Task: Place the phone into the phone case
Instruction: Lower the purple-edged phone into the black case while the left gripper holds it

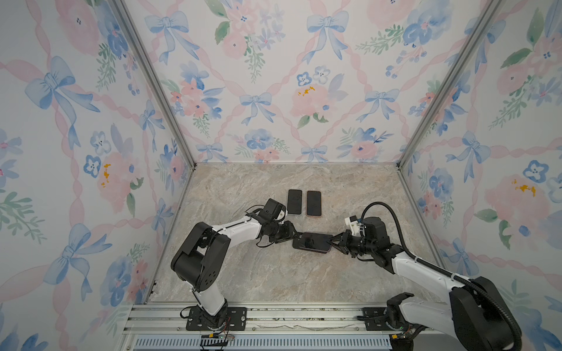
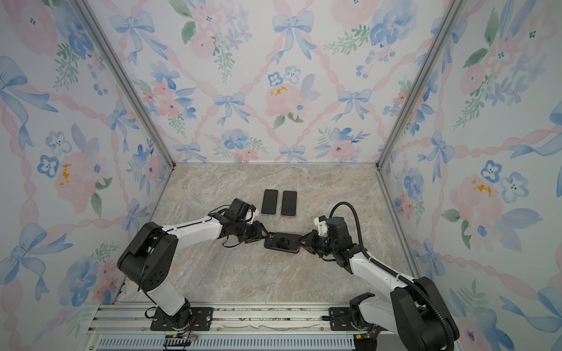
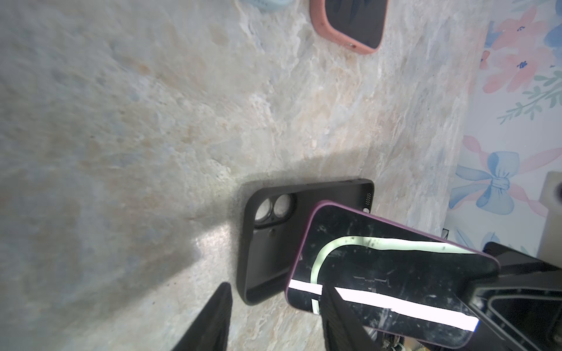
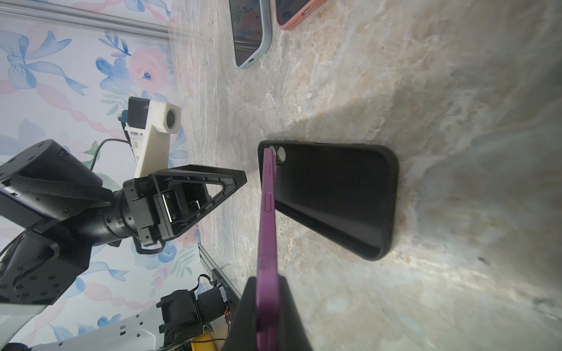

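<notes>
While the right claw [image 4: 268, 293] grips the tilted phone [image 4: 267, 212] over the case [image 4: 334, 197], the left claw [image 3: 275, 301] stands parted.

Soft, even light reaches me. My wrist views blur at the edges; glare streaks the phone [image 3: 380, 273].

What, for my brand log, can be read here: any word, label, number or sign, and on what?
No text can be read.
On the purple phone, faint screen marks: too blurred to read.
On the black case, blue-cased phone, pink-cased phone: no lettering visible.
</notes>
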Controlling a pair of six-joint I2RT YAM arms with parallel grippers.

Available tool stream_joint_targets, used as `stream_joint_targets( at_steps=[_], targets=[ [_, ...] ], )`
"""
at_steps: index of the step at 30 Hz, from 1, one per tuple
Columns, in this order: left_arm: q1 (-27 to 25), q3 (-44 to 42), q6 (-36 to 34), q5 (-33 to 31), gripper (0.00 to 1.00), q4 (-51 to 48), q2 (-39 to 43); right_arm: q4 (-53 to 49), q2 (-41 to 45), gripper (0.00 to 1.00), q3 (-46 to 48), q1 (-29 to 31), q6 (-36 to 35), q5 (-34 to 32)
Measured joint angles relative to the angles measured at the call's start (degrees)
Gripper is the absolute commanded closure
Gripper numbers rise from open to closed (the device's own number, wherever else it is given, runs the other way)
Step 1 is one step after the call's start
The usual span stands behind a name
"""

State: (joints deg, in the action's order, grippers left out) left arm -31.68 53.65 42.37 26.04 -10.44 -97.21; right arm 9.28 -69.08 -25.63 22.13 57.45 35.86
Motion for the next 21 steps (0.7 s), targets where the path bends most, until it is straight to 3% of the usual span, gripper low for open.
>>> stream_joint_targets(
  at_steps=[21],
  targets=[
    [0.61,-3.19,0.76,3.91,0.52,7.02,-3.52,-2.67,-13.09,1.0,-7.91,-1.09,-7.41,5.77]
  ],
)
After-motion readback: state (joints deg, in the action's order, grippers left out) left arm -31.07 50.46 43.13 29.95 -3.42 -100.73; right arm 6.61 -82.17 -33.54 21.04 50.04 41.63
